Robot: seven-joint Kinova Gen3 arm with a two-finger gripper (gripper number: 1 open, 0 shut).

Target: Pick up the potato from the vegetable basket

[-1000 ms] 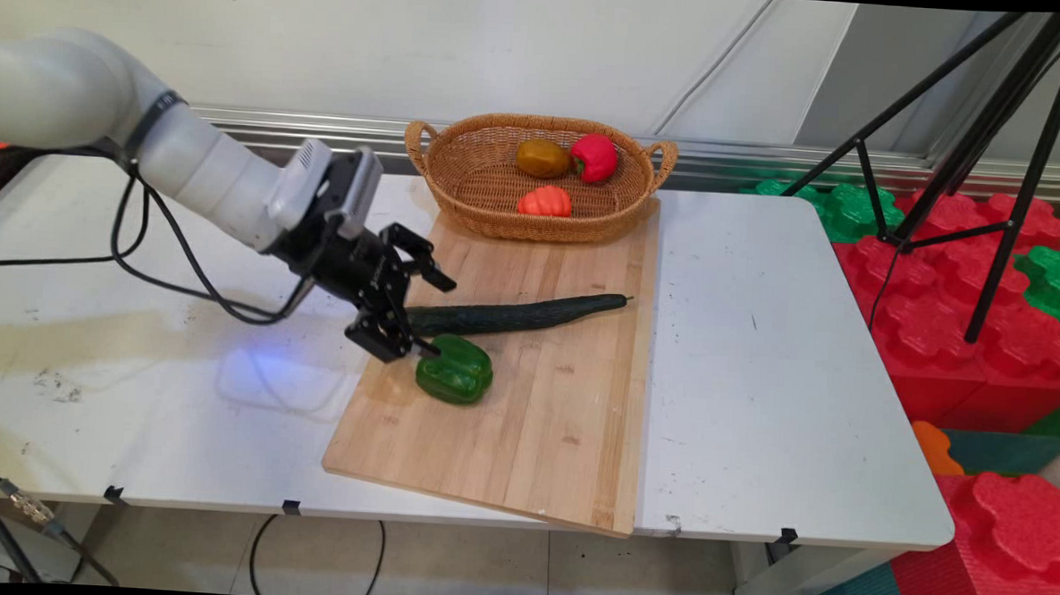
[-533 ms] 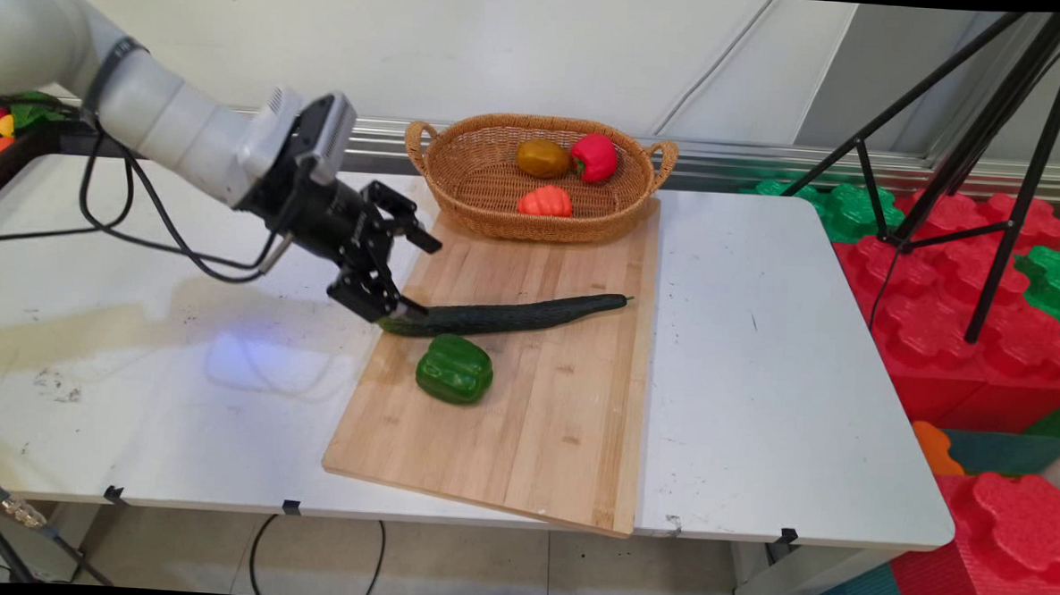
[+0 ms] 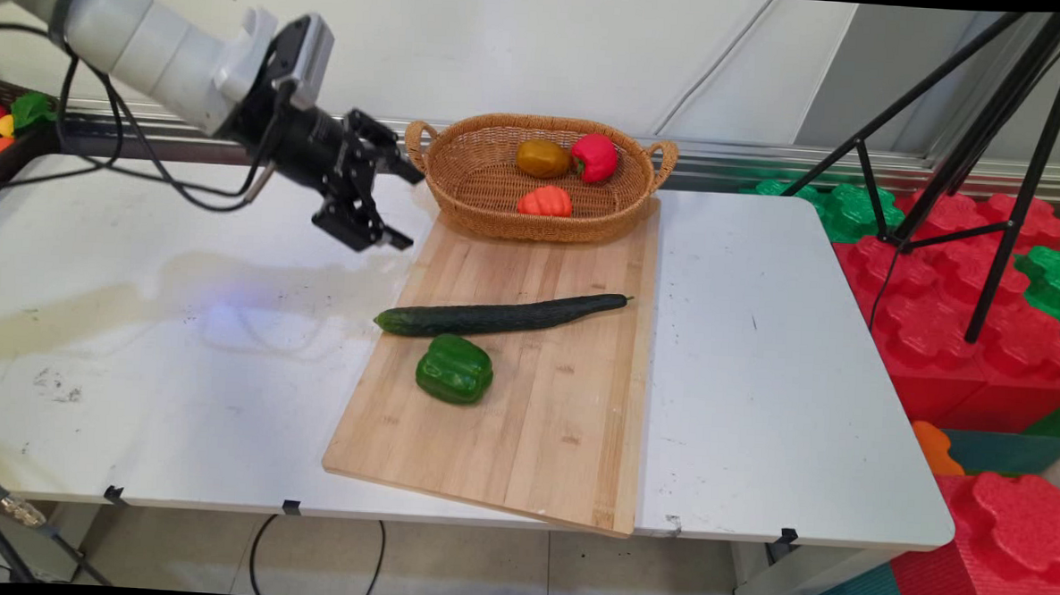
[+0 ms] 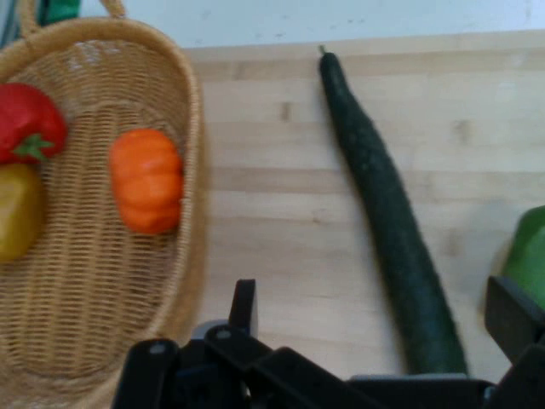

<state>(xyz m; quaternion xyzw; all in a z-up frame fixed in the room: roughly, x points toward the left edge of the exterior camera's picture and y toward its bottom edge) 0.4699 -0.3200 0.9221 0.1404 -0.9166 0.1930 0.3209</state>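
Note:
My gripper (image 3: pixel 406 210) hangs open and empty above the table, just left of the wooden cutting board (image 3: pixel 542 441) and near the wicker basket's (image 3: pixel 463 183) left handle. On the board lie a long dark cucumber (image 3: pixel 502 314) and, just in front of it, a green pepper (image 3: pixel 454 368). The basket holds a red pepper (image 3: pixel 594 157), a yellow-brown fruit (image 3: pixel 543 158) and a small orange pumpkin (image 3: pixel 544 201). In the hand view the gripper (image 4: pixel 379 311) looks down on the cucumber (image 4: pixel 387 213), the board (image 4: pixel 272 213), the basket (image 4: pixel 85 256) with the pumpkin (image 4: pixel 147 180), and the green pepper's edge (image 4: pixel 528 256).
A black tripod (image 3: pixel 992 175) stands right of the table over red and green foam blocks (image 3: pixel 940 333). Black cables (image 3: pixel 124 172) hang from the arm at the left. Small coloured items (image 3: pixel 10 118) sit at the far left edge.
The gripper has risen and pulled back to the upper left, away from the green pepper and the cucumber's left end. It stays open. The vegetables have not moved.

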